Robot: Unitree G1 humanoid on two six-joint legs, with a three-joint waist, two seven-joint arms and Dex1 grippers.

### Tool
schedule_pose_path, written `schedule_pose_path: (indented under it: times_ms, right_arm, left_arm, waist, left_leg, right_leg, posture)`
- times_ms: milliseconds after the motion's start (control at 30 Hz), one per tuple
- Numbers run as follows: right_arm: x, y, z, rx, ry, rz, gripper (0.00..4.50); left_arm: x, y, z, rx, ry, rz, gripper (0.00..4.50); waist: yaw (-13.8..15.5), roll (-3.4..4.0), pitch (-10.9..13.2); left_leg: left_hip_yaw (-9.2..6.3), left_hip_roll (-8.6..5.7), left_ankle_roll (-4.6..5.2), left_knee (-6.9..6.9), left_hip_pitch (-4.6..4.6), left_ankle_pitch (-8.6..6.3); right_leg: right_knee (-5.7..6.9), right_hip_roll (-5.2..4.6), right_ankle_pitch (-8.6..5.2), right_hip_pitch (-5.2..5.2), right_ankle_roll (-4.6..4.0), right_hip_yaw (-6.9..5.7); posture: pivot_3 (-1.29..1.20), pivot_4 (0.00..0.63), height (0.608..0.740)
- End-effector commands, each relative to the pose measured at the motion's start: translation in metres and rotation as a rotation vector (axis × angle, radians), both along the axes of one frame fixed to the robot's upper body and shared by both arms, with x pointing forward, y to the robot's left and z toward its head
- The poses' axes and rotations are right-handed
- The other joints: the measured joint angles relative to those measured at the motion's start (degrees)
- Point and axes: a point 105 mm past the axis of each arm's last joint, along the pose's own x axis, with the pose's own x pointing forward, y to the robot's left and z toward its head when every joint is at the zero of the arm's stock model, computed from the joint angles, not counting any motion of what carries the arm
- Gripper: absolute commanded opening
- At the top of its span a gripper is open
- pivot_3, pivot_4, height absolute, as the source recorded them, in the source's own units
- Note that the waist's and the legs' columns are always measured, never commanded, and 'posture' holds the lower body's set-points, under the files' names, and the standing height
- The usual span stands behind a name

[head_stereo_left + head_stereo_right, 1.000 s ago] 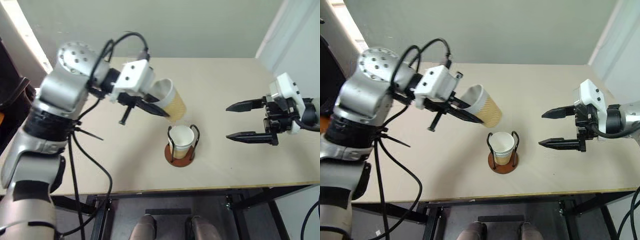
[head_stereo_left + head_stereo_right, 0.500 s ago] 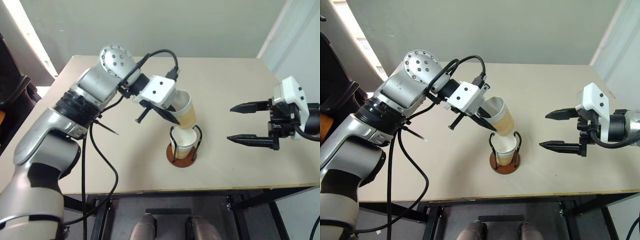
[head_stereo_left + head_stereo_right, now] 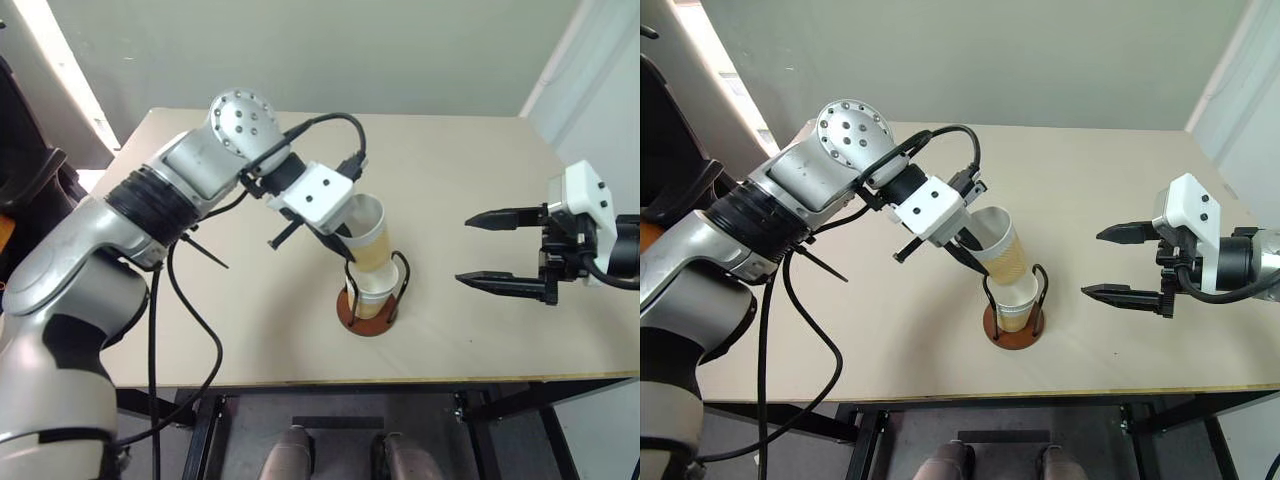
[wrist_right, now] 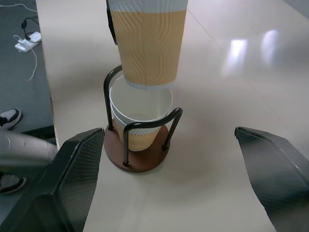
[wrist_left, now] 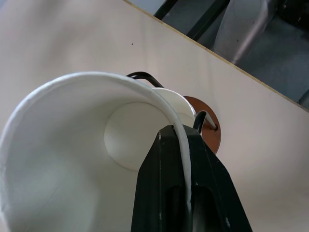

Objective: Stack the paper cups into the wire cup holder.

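Setting: I read this as a robot test lab.
Evidence: bare pale tabletop [image 3: 480,200] on a black metal frame [image 3: 500,400], plain wall [image 3: 330,50] at 12 o'clock.

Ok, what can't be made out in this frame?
- Held paper cup: the right wrist view's top edge cuts off its rim.
- Cup in the wire cup holder: one or several nested, the held cup covers its mouth in head views.
- Left gripper: inner finger hidden behind cup wall in the right wrist view.
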Motion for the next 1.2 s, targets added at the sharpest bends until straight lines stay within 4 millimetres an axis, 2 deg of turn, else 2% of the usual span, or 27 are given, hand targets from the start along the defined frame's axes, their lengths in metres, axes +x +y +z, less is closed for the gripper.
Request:
schedule_pose_path:
  times_ms: [33,200,233,267,300,333,400,667,700,867,967,1200]
  right_arm:
    - [-0.004,-0.002,0.013,-0.007,-0.069,-0.016,4.50]
    - [-0.005,-0.005,0.011,-0.012,-0.069,-0.036,4.50]
    - [-0.005,-0.005,0.011,-0.012,-0.070,-0.038,4.50]
    - [-0.005,-0.006,0.011,-0.013,-0.072,-0.041,4.50]
    - [-0.005,-0.006,0.011,-0.014,-0.074,-0.046,4.50]
    - [-0.005,-0.007,0.010,-0.015,-0.075,-0.050,4.50]
    - [-0.005,-0.007,0.010,-0.017,-0.074,-0.054,4.50]
    - [-0.003,-0.006,0.009,-0.016,-0.077,-0.053,4.50]
    - [-0.003,-0.006,0.009,-0.016,-0.078,-0.053,4.50]
    - [-0.005,-0.003,0.008,-0.008,-0.063,-0.031,4.50]
    - [-0.006,-0.002,0.007,-0.002,-0.049,-0.014,4.50]
    - [0.000,0.002,0.009,0.059,-0.018,0.045,4.50]
  left_arm:
    - [-0.004,-0.004,0.013,0.008,-0.038,-0.049,0.01]
    - [-0.004,-0.006,0.013,0.004,-0.038,-0.063,0.01]
    - [-0.005,-0.007,0.013,0.007,-0.041,-0.068,0.20]
    - [-0.005,-0.006,0.013,0.009,-0.043,-0.072,0.20]
    - [-0.005,-0.006,0.013,0.011,-0.045,-0.074,0.60]
    - [-0.006,-0.006,0.013,0.013,-0.046,-0.076,0.76]
    - [-0.006,-0.005,0.012,0.015,-0.047,-0.078,1.39]
    - [-0.005,-0.005,0.013,0.014,-0.052,-0.084,4.26]
    - [-0.006,-0.006,0.013,0.011,-0.050,-0.084,4.47]
    - [-0.003,-0.004,0.015,-0.001,-0.048,-0.067,4.47]
    - [-0.002,0.005,0.014,-0.011,-0.029,-0.030,4.47]
    - [-0.005,0.048,0.021,-0.199,0.185,0.190,4.47]
  waist:
    - [0.03,0.00,0.00]
    - [0.07,0.00,0.00]
    - [0.07,0.00,0.00]
    - [0.08,0.00,0.00]
    - [0.08,0.00,0.00]
    - [0.09,0.00,0.00]
    - [0.11,0.00,0.00]
    - [0.11,0.00,0.00]
    - [0.11,0.00,0.00]
    - [0.11,0.00,0.00]
    - [0.10,0.00,0.00]
    - [-0.27,0.06,-0.02]
  left_leg:
    - [0.00,0.00,0.00,0.00,0.00,0.00]
    - [0.01,0.00,-0.02,0.01,0.00,-0.02]
    - [0.02,0.00,-0.02,0.01,0.00,-0.03]
    - [0.03,0.00,-0.02,0.01,0.00,-0.03]
    - [0.03,0.00,-0.02,0.01,0.00,-0.03]
    - [0.03,0.00,-0.02,0.02,-0.01,-0.03]
    - [0.03,-0.01,-0.01,0.05,-0.02,-0.04]
    - [0.04,-0.01,0.01,0.12,-0.02,-0.06]
    - [0.04,-0.01,0.01,0.12,-0.02,-0.06]
    - [0.04,-0.01,0.01,0.12,-0.02,-0.06]
    - [0.05,-0.01,0.01,0.12,-0.02,-0.06]
    - [0.09,0.01,-0.02,0.11,0.03,-0.05]
  right_leg:
    - [0.00,0.00,0.00,0.00,0.00,0.00]
    - [0.01,0.00,-0.02,0.00,0.06,0.00]
    - [0.01,0.01,-0.02,0.00,0.07,0.00]
    - [0.01,0.01,-0.02,0.00,0.07,0.00]
    - [0.01,0.01,-0.03,0.00,0.08,0.00]
    - [0.01,0.01,-0.03,0.00,0.09,0.00]
    - [0.01,0.02,-0.03,0.01,0.09,0.00]
    - [0.02,0.03,-0.04,0.01,0.12,0.02]
    - [0.02,0.03,-0.04,0.02,0.12,0.01]
    - [0.02,0.03,-0.04,0.02,0.12,0.02]
    - [0.02,0.04,-0.04,0.01,0.13,0.02]
    - [0.06,0.20,-0.05,0.00,0.13,0.02]
  posture:
    - [0.00,0.150,0.740]
    - [0.00,0.150,0.740]
    - [0.00,0.150,0.740]
    - [0.00,0.150,0.740]
    - [0.00,0.150,0.740]
    - [0.00,0.150,0.740]
    - [0.00,0.150,0.740]
    - [0.00,0.150,0.740]
    - [0.00,0.150,0.740]
    - [0.00,0.150,0.740]
    - [0.00,0.150,0.740]
    - [0.00,0.150,0.740]
